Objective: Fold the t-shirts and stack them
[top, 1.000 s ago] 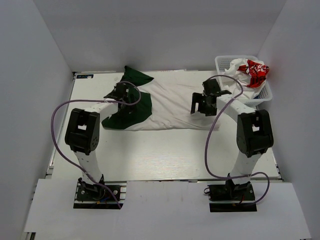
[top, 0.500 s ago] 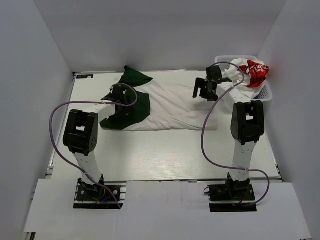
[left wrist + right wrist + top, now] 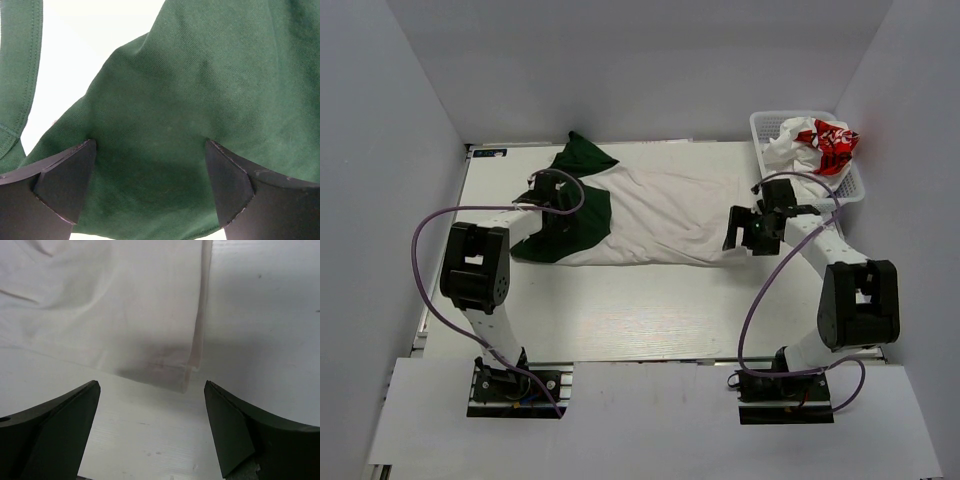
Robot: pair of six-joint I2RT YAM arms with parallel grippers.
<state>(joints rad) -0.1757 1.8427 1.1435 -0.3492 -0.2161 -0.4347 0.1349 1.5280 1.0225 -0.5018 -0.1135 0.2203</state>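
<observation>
An off-white t-shirt [image 3: 665, 215] with dark green sleeves [image 3: 582, 215] lies spread flat across the table, sleeves to the left and hem to the right. My left gripper [image 3: 542, 190] hovers low over a green sleeve [image 3: 200, 90], open, with the cloth filling the space under its fingers [image 3: 65, 185]. My right gripper [image 3: 735, 233] is open just above the shirt's near right hem corner [image 3: 187, 377], with the corner of the cloth under its fingertips [image 3: 235, 430]. A second t-shirt, white with red print [image 3: 823, 143], sits crumpled in the basket.
A white plastic basket [image 3: 760, 125] stands at the back right corner of the white table [image 3: 640, 310]. Grey walls close in the left, back and right sides. Purple cables loop from both arms.
My right arm swung from the back near the basket forward and down to the shirt's near right hem corner. My left gripper shifted slightly left over the green sleeve. Both stayed open.
</observation>
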